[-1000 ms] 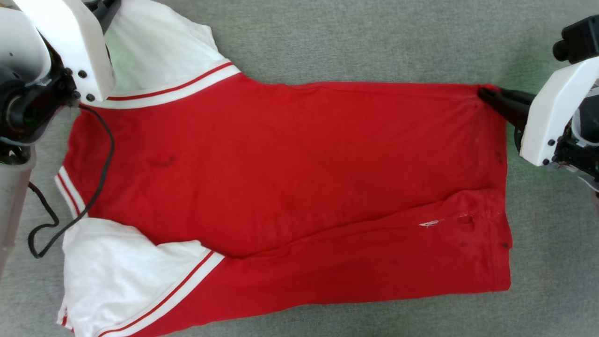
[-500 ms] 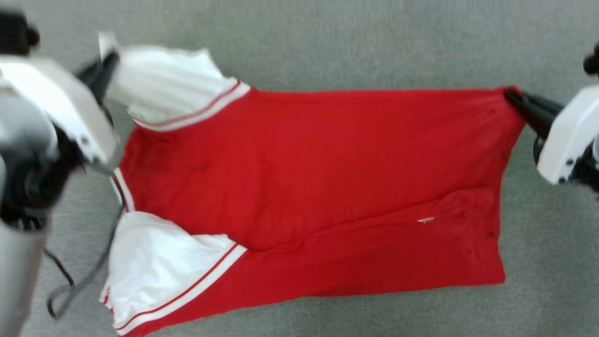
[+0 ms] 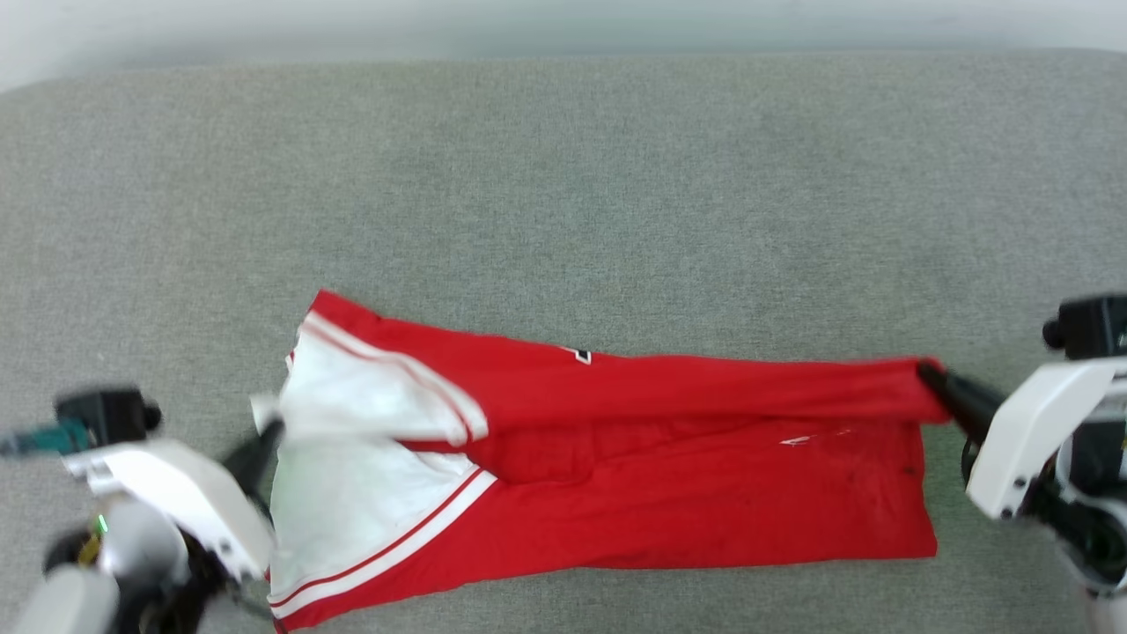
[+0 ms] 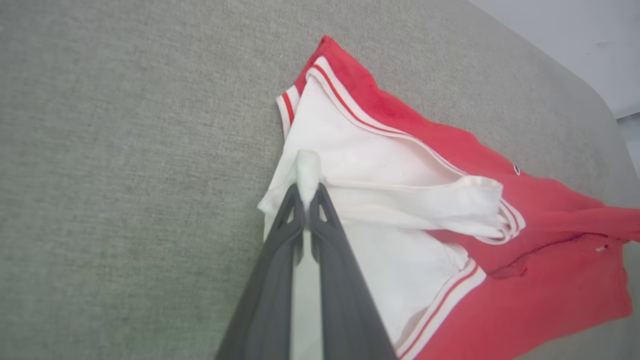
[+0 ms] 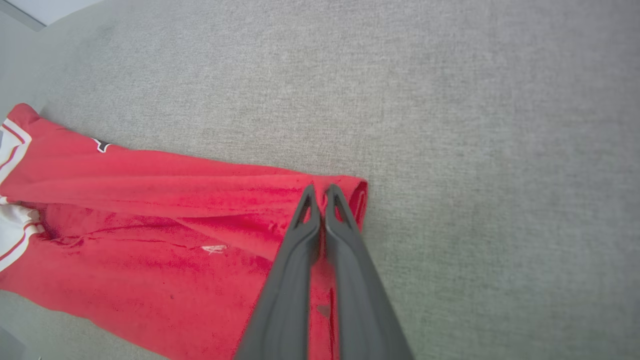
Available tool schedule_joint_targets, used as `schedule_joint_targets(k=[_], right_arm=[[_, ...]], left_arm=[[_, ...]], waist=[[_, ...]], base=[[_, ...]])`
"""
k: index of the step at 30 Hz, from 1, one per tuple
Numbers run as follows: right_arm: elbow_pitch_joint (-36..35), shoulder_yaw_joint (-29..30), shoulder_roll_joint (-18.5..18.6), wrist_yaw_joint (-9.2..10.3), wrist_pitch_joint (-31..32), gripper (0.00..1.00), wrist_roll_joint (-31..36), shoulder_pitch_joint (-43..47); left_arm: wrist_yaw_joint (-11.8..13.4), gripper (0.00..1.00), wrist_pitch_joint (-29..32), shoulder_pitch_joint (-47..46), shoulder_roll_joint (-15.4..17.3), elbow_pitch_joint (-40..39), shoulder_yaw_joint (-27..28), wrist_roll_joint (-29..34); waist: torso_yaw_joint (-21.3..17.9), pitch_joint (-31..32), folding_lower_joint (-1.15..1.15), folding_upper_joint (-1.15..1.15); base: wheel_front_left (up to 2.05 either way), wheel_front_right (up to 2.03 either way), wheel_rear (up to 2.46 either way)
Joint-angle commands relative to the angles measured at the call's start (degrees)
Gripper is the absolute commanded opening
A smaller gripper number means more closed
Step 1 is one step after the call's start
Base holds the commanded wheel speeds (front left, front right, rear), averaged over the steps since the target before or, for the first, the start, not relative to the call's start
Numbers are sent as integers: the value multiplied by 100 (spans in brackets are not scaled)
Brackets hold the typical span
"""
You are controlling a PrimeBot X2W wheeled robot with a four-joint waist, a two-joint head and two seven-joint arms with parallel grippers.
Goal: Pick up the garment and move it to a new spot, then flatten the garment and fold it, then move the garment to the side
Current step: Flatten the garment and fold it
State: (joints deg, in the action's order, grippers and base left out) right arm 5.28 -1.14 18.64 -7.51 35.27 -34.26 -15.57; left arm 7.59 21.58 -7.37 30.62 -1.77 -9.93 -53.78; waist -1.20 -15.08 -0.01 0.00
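The garment, red with white sleeves and striped trim, lies on the grey padded table, its far half lifted and drawn over toward me. My left gripper is shut on the white sleeve's corner at the garment's left end. My right gripper is shut on the red hem corner at the right end. A sliver of the black, white-outlined print peeks out at the top fold. In the left wrist view the garment trails to the right of my left gripper; in the right wrist view the garment trails left of my right gripper.
Grey padded table stretches wide beyond the garment, with its far edge and a pale wall behind. In the left wrist view the table's rounded corner shows at upper right.
Both grippers have pulled their held corners toward me, carrying the garment's far edge over the near half. The right gripper has closed on the hem. The head camera has tilted, showing more table.
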Motion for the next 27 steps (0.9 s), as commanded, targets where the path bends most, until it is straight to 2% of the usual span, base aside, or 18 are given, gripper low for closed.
schedule_joint_targets(k=[1, 3, 5, 6, 7, 11, 19, 22, 27], right_arm=[[57, 30, -61, 4, -47, 0, -15, 225], [115, -2, -60, 4, -106, 0, 34, 356], [232, -66, -135, 4, -177, 67, 20, 512], [232, -66, -135, 4, -177, 67, 20, 512], [361, -118, -191, 4, -357, 100, 31, 601], [555, -233, -261, 4, -678, 100, 26, 740], [306, -163, -168, 4, -1623, 100, -68, 915], [95, 36, -104, 4, -1587, 100, -42, 969], [-164, 598, 5, 4, -1152, 100, 43, 987]], left_arm=[[24, 0, -56, 242, -55, 94, -11, -39], [-9, 0, -34, 437, -148, 206, -98, -96], [-41, 0, -26, 558, -251, 339, -214, -110], [-41, 0, -26, 558, -251, 339, -214, -110], [-49, 100, -112, 597, -372, 486, -319, -64], [-82, 100, -393, 545, -539, 723, -424, 102], [150, 100, -1706, 209, -715, 688, -470, 1028], [274, 100, -2123, 87, -742, 516, -462, 1341], [441, 100, -2667, -63, -791, 186, -544, 1813]], waist=[[-22, 54, 1, 0], [-37, 80, 1, 0], [-46, 115, 1, 0], [-46, 115, 1, 0], [-52, 140, 1, 0], [-57, 223, 1, 0], [-113, 501, 1, 0], [-141, 612, 1, 0], [-137, 678, 1, 0]], base=[[0, 0, 0], [0, 0, 0], [0, 0, 0], [0, 0, 0], [0, 0, 0], [0, 0, 0], [0, 0, 0], [0, 0, 0], [0, 0, 0]])
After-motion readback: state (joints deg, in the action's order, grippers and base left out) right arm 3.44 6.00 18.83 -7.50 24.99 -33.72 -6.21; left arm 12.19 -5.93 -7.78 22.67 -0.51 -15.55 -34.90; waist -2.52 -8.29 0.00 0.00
